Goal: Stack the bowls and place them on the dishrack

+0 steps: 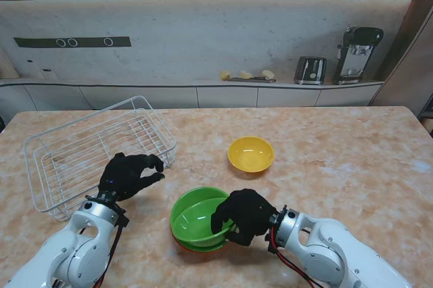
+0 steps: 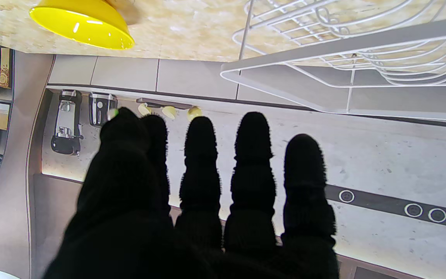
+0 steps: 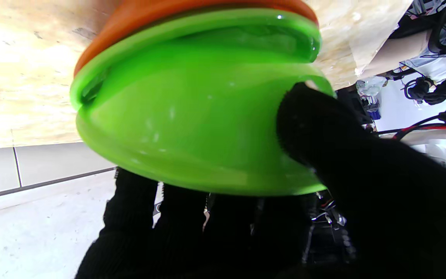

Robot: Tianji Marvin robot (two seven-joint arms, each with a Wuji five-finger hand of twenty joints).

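The glossy green plastic bowl (image 1: 198, 218), tilted in a second green bowl inside an orange one (image 3: 192, 15) near the table's front edge, is gripped at its rim by the black-gloved right hand (image 1: 245, 215). The black-gloved left hand (image 1: 128, 174), fingers spread, holds nothing beside the white wire dishrack (image 1: 95, 153). 1 yellow bowl (image 1: 251, 153) sits farther off.

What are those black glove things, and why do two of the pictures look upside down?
They are a robot's two hands in black gloves. One camera looks down from above; one sits on each wrist, and those turn over with the palm. On the table are a white wire dish rack and a yellow bowl. The right hand holds a green bowl tilted in a second green bowl that sits in an orange bowl. The left hand holds nothing, beside the rack.
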